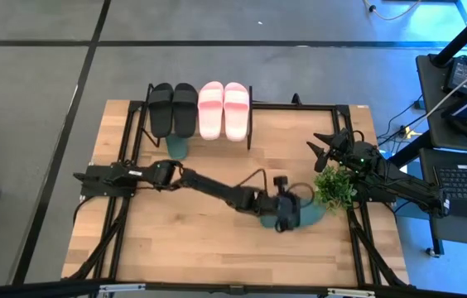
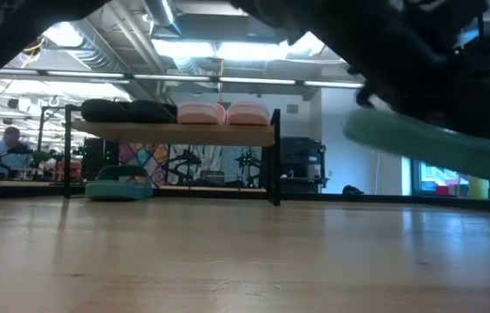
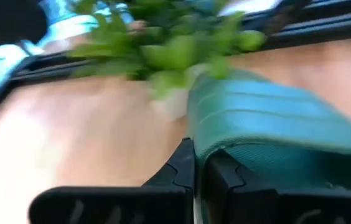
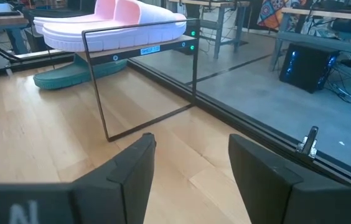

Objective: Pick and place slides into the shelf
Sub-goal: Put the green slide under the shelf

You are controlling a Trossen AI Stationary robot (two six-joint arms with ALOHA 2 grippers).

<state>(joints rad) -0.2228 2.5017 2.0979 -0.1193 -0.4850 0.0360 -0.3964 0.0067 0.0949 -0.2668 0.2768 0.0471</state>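
Note:
My left gripper (image 1: 287, 213) is out over the table's right half, shut on a dark green slide (image 1: 310, 218), close to a small potted plant (image 1: 334, 186). In the low view this slide (image 2: 427, 143) hangs above the tabletop. The shelf (image 1: 254, 124) stands at the far edge. A black pair (image 1: 173, 108) and a pale pink pair (image 1: 223, 109) rest sole-down on its top plank. The second green slide (image 1: 175, 147) lies on the table under the shelf (image 2: 119, 184). My right gripper (image 1: 324, 153) waits open near the right edge, touching nothing (image 4: 191, 162). My left gripper (image 3: 199, 158) pinches the green slide at the side edge by its ribbed strap (image 3: 216, 140), between the two fingers (image 3: 182, 171). The slide is lifted clear of the table and tilted, as the low view shows.
The potted plant (image 3: 175, 46) stands just beyond the held slide, between my two arms. A black frame (image 1: 353, 215) runs along the table's right side. Bare wood (image 1: 200, 240) lies between the shelf and the near edge. Beside the green slide (image 4: 70, 74) under the shelf there is room.

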